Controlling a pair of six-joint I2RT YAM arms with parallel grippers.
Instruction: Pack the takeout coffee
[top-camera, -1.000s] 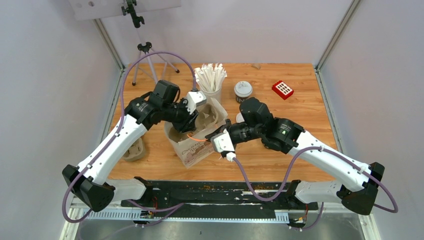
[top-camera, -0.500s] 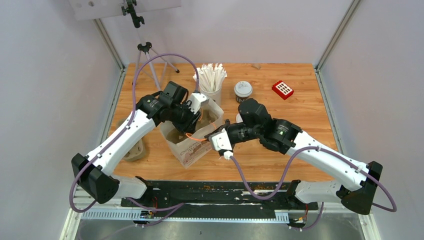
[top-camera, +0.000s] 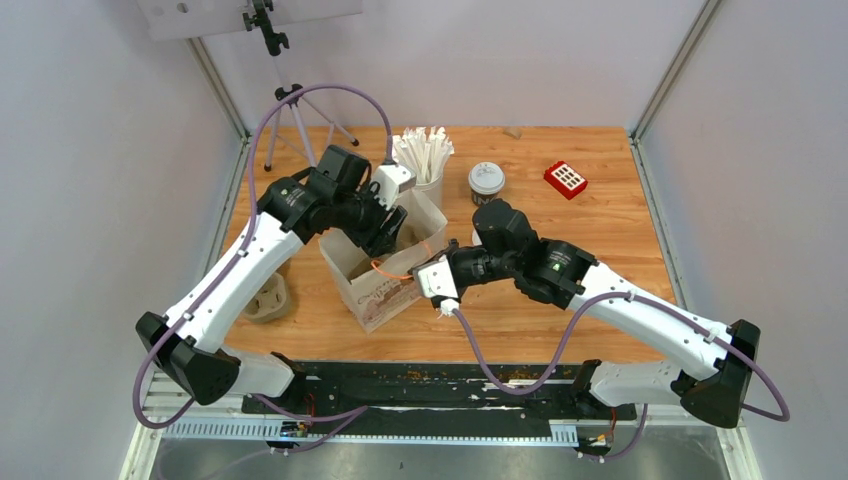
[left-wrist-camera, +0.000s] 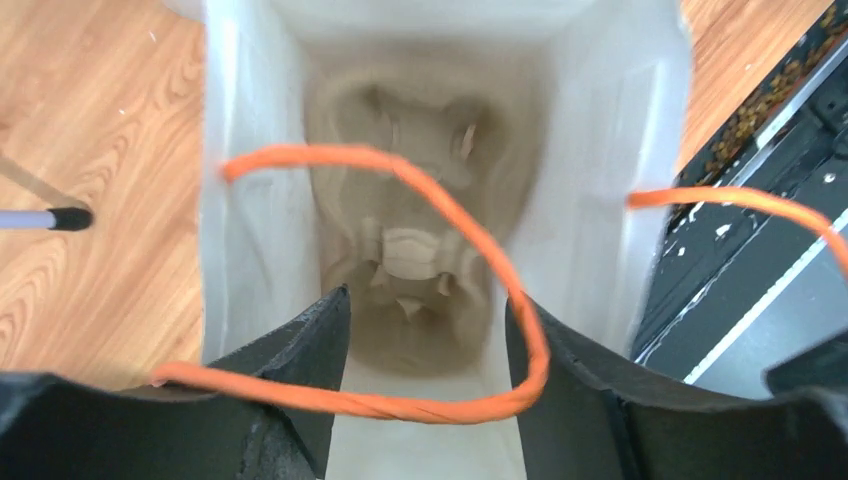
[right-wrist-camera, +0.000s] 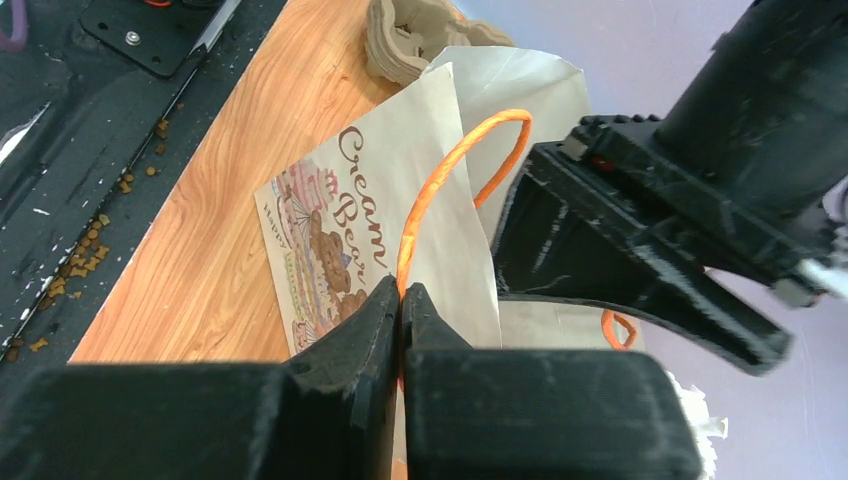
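The left hand (left-wrist-camera: 425, 310) hangs over the mouth of the bag (left-wrist-camera: 240, 200), jaws apart, gripping nothing. A carrier (left-wrist-camera: 420, 250) lies inside. The right hand (right-wrist-camera: 400, 295) is pinched tight on the bag's orange handle (right-wrist-camera: 440, 190). One lidded cup (top-camera: 487, 182) stands on the desk (top-camera: 600, 230), at the bag's 1 o'clock.

The wooden tabletop (top-camera: 600, 230) carries a white paper bag (top-camera: 385, 292) standing open left of centre, its printed side turned toward the near edge. Just beside the bag's far corner stands a white cup of paper-wrapped sticks (top-camera: 425, 160). To the right of that, and apart from it, is a dark brown cup with a white lid (top-camera: 487, 182). Further right lies a small red block (top-camera: 566, 179). At the left edge sits a beige pulp carrier (top-camera: 266, 300), partly hidden by an arm, and a tripod (top-camera: 290, 100) stands at the far left corner.
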